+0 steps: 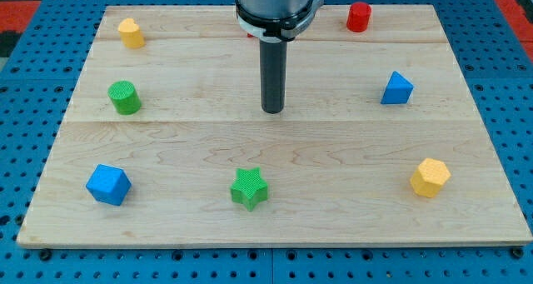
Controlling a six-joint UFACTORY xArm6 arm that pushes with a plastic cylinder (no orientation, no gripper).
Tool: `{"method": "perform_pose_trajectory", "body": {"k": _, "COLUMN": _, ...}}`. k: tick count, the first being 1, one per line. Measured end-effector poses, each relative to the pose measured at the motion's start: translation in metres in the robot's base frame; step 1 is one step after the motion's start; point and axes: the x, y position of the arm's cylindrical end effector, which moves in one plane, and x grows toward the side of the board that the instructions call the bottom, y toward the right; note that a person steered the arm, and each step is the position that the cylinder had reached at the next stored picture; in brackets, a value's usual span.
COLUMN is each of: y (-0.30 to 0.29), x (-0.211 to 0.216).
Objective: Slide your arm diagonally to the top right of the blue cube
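While my tip (272, 110) stands mid-board, clawless, touching nothing, the blue cube (108, 184) sits at the view's bottom left; overshooting would nudge the cube.

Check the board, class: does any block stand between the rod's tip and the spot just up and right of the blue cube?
Nothing visible does. My tip sits mid-board, up and right of the blue cube. The green cylinder lies above that line, the green star below it.
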Motion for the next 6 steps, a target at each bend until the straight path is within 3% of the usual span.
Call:
{"method": "perform_pose_trajectory", "body": {"k": 1, "y": 0.0, "x": 0.0}}
{"method": "perform_pose_trajectory", "body": {"k": 2, "y": -0.036, "x": -0.032}}
{"method": "perform_pose_trajectory", "body": {"k": 3, "y": -0.059, "x": -0.025}}
{"method": "perform_pose_trajectory", "body": {"k": 4, "y": -0.113, "x": 0.003}}
{"method": "perform_pose_trajectory", "body": {"k": 6, "y": -0.121, "x": 0.061}}
